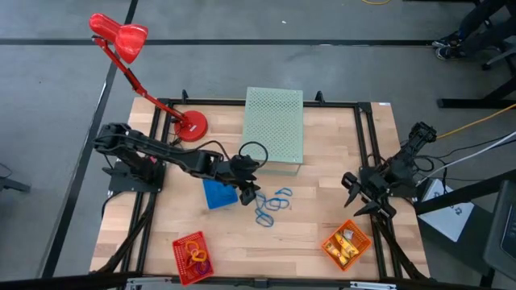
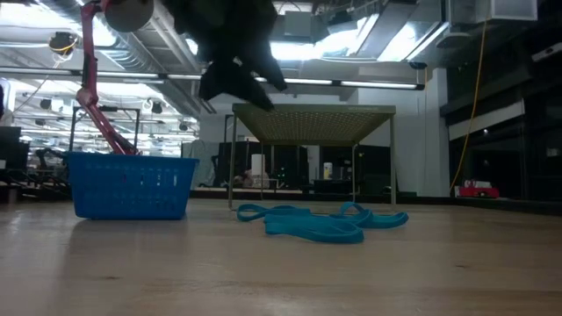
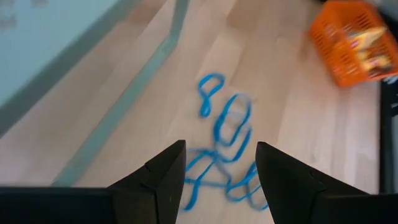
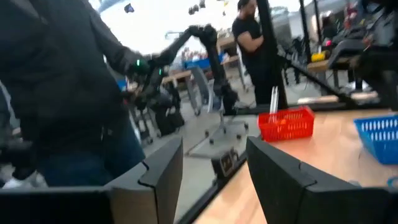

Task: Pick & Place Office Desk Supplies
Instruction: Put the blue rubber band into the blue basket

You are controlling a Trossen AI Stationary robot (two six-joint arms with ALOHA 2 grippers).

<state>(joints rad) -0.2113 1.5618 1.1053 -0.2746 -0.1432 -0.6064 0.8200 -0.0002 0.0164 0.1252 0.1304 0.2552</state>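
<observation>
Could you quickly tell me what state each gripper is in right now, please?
Left gripper: open, empty, above the blue loops.
Right gripper: open, empty, waiting at the table's right edge.

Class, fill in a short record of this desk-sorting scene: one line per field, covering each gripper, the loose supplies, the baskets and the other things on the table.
Left gripper: open, above the table beside the blue loops, holding nothing
Right gripper: open, empty, waiting at the table's right edge
Blue loops: loose cluster lying on the wooden table, mid-table
Blue basket: left of the loops
Red basket: near front edge, left, holds loops
Orange basket: near front edge, right, holds yellow-orange pieces
Green perforated stand: back centre
Red desk lamp: back left
</observation>
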